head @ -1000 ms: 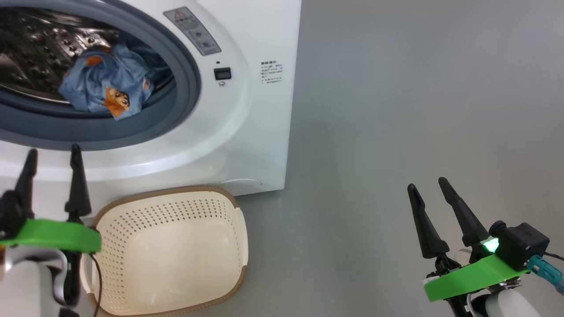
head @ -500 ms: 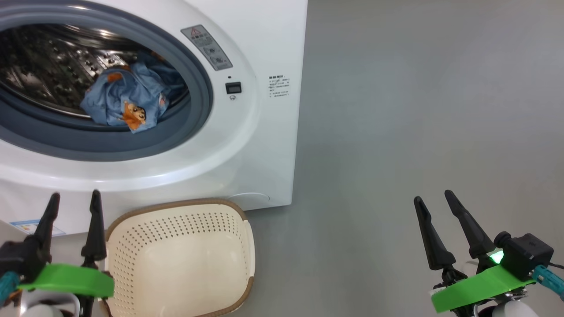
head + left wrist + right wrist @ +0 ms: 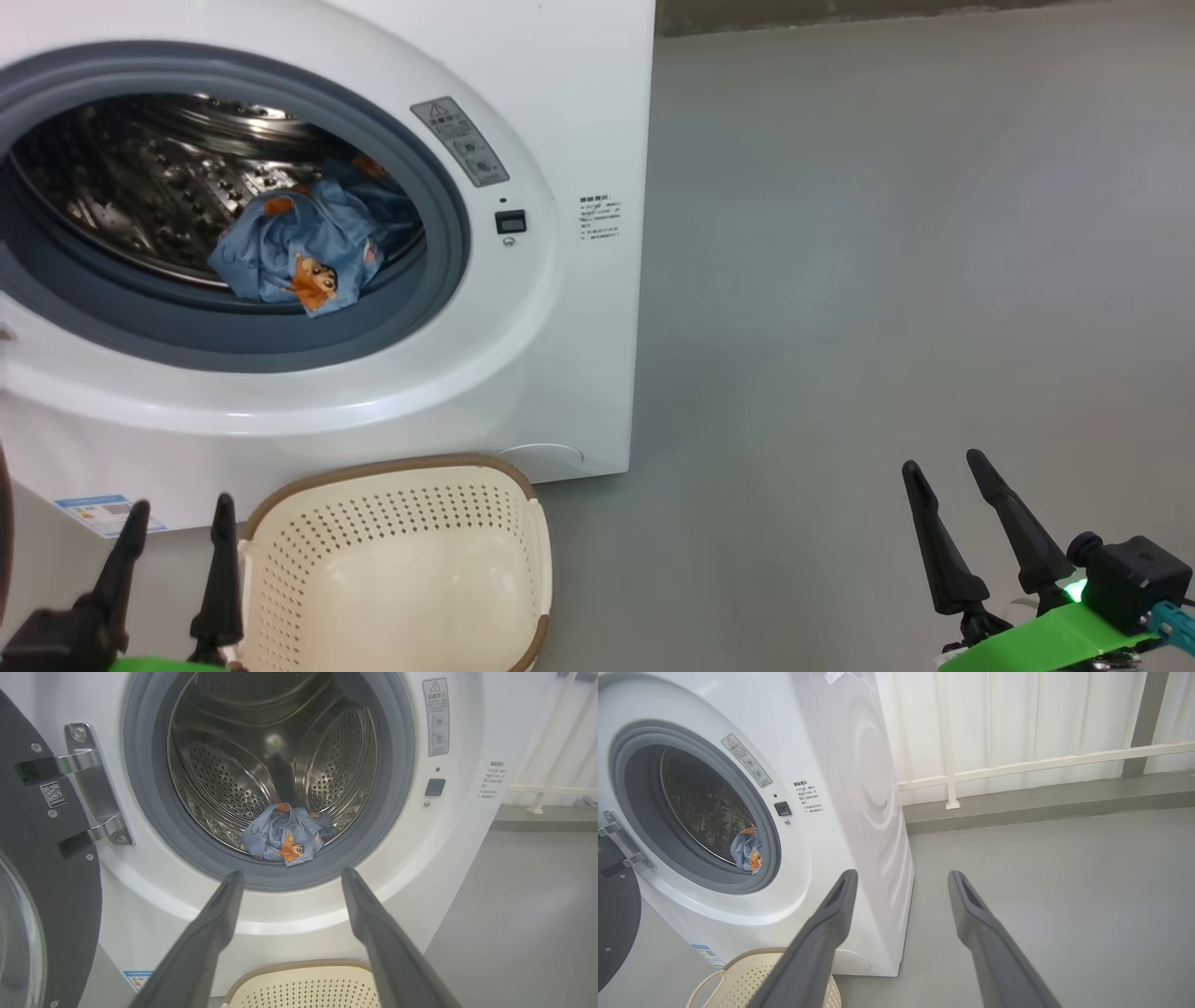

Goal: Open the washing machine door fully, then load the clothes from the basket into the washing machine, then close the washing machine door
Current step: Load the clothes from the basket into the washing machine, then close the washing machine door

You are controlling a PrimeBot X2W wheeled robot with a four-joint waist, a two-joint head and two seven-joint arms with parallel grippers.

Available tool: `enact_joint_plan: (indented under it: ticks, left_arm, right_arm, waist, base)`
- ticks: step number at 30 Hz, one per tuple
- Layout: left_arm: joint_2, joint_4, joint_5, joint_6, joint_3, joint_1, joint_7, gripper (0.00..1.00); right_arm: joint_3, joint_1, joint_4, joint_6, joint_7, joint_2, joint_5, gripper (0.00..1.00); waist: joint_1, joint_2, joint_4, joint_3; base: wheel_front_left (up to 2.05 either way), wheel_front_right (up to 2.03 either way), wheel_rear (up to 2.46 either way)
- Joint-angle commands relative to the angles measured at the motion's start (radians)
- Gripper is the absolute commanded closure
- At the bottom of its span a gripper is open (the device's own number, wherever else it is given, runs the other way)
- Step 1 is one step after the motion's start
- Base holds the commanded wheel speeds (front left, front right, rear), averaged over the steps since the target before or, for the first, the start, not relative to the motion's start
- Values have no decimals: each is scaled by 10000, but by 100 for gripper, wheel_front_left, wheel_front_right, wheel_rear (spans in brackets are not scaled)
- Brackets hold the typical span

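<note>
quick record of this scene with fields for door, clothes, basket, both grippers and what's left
washing machine door: swung open on its hinge
clothes: bunched in the drum of the washing machine, near the front
basket: on the floor before the machine, no clothes seen in it
left gripper: open, holding nothing
right gripper: open, holding nothing
left to do: close the door

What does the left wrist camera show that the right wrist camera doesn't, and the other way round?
Left wrist: the perforated back wall of the drum and the glass of the open door. Right wrist: the side panel of the washing machine. Both: a white railing, the clothes in the drum, the door hinge, the basket rim.
</note>
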Motion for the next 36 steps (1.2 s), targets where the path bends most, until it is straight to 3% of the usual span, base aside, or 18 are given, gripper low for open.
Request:
enact_joint_plan:
  ticks: [1,15,36]
  left_arm:
    - [163,-378,119,6,432,-1,-64,0]
    - [-181,-1537,228,6,611,1448,-65,0]
    - [-150,-1855,207,6,499,1656,-65,0]
  right_arm:
    - [133,-22,-274,73,-80,-181,130,0]
    - [63,220,-281,73,-80,-211,162,0]
    - [13,268,-335,73,-80,-236,151,0]
  waist:
    - [1,0,39,-43]
    - [1,0,62,-339]
    - [1,0,108,-386]
  base:
    - [0,0,0]
    - [0,0,0]
    - [0,0,0]
